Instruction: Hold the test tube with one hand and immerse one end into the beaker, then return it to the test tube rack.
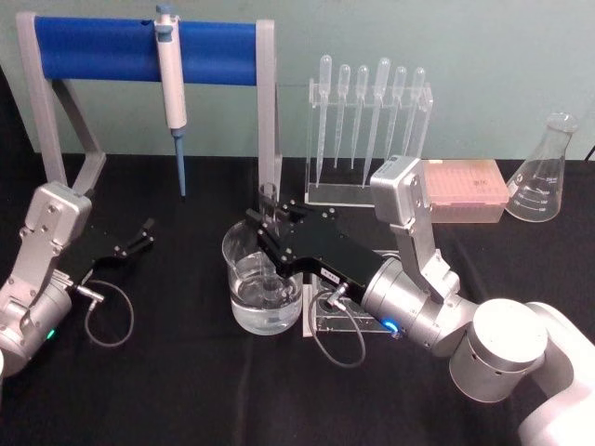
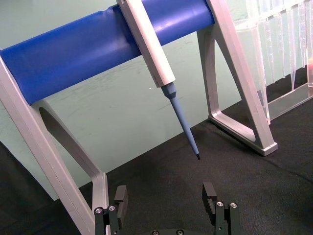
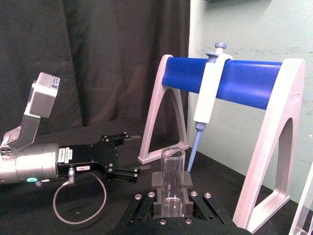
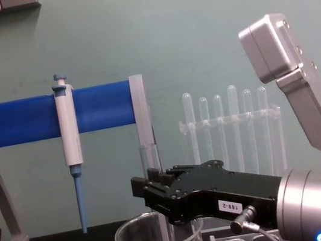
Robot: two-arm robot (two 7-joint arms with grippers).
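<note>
The test tube [image 1: 269, 197] stands upright in my right gripper [image 1: 268, 226], which is shut on its middle. Its lower end reaches down inside the beaker [image 1: 244, 299], a wide glass one holding clear liquid. From the chest the tube [image 4: 150, 157] rises above the black gripper [image 4: 142, 192], with the beaker rim [image 4: 136, 237] just below. The right wrist view has the open-mouthed tube [image 3: 172, 164] clamped in my right gripper [image 3: 172, 196]. My left gripper [image 1: 139, 238] rests open on the table's left side, and the left wrist view shows this gripper [image 2: 165, 196] with nothing in it.
A blue-barred stand [image 1: 214, 48] at the back carries a hanging micropipette [image 1: 171, 84]. A rack of plastic pipettes [image 1: 370, 116], a pink tip box [image 1: 465, 190] and a conical flask [image 1: 545, 177] stand back right. A clear holder [image 1: 339, 318] sits beside the beaker.
</note>
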